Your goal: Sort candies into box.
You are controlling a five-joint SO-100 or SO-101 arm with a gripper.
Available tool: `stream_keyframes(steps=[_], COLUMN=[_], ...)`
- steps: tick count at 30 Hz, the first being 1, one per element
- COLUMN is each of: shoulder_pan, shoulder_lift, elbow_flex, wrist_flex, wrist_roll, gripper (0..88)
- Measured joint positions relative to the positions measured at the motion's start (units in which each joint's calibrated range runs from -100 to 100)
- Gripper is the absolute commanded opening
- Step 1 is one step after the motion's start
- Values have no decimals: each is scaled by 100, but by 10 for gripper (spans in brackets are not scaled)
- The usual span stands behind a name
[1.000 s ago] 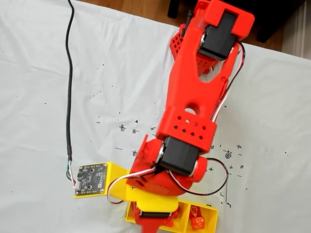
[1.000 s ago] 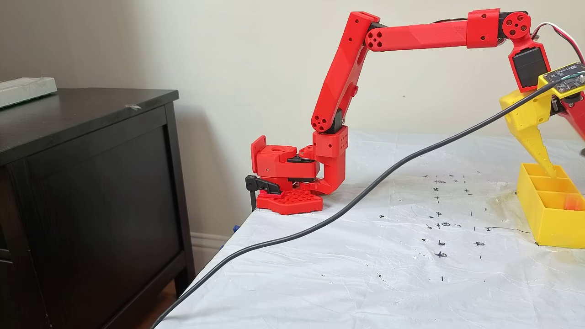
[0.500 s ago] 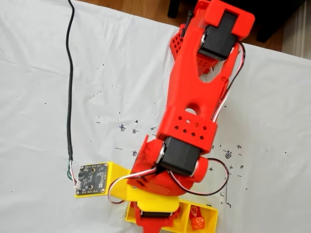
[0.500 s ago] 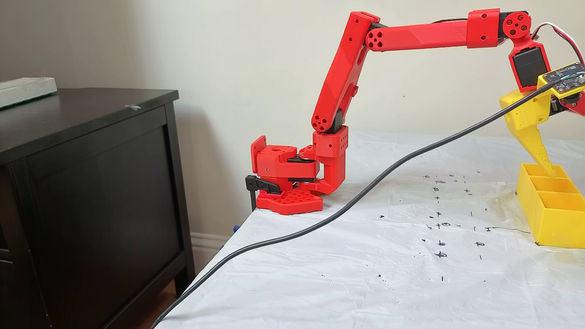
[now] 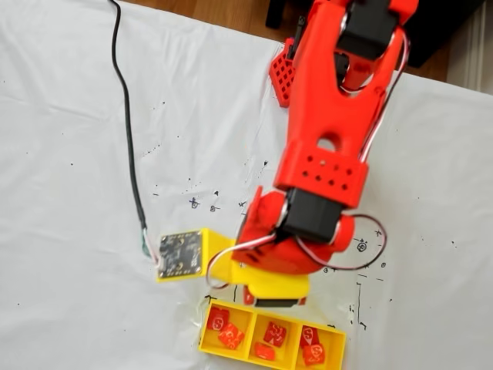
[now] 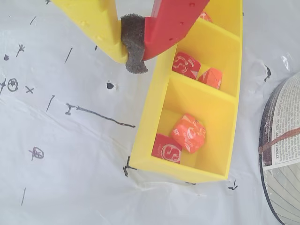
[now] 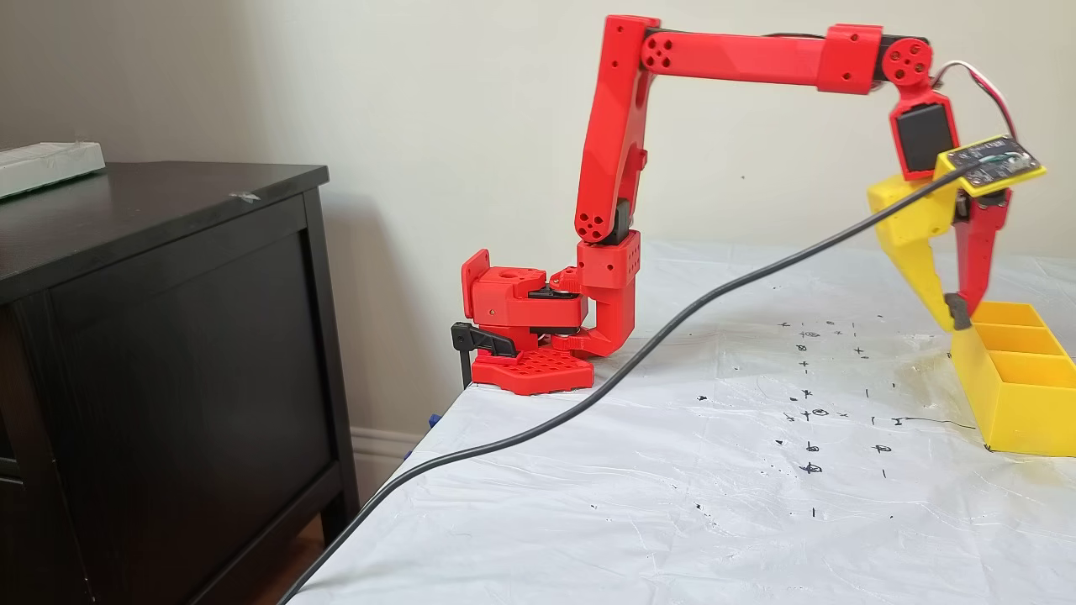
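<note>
Gripper [image 6: 136,56] pinched closed on nothing, foam pad between tips, poised just outside box [image 6: 154,117] long wall; candies [image 6: 187,133] lying inside, two per section.

In a fixed view from above, the box [image 5: 333,340] lies along the bottom edge of the frame on the counter [image 5: 62,154], with candies [image 5: 231,336] in each of its three sections. The arm's gripper [image 5: 276,297] sits just above the box. A cable [image 5: 127,154] runs from the upper left.
</note>
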Motion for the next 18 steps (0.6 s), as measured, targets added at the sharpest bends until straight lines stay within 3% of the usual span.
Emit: stream_keyframes(steps=[9, 13, 18], shoulder_pan=[-544, -731, -780], shoulder_lift=[-2792, -4972, -6644], elbow_flex=[3484, 5882, 7063], wrist_flex=[-683, -1091, -651], wrist_roll=[-254, -278, -249], gripper=[2, 1, 1])
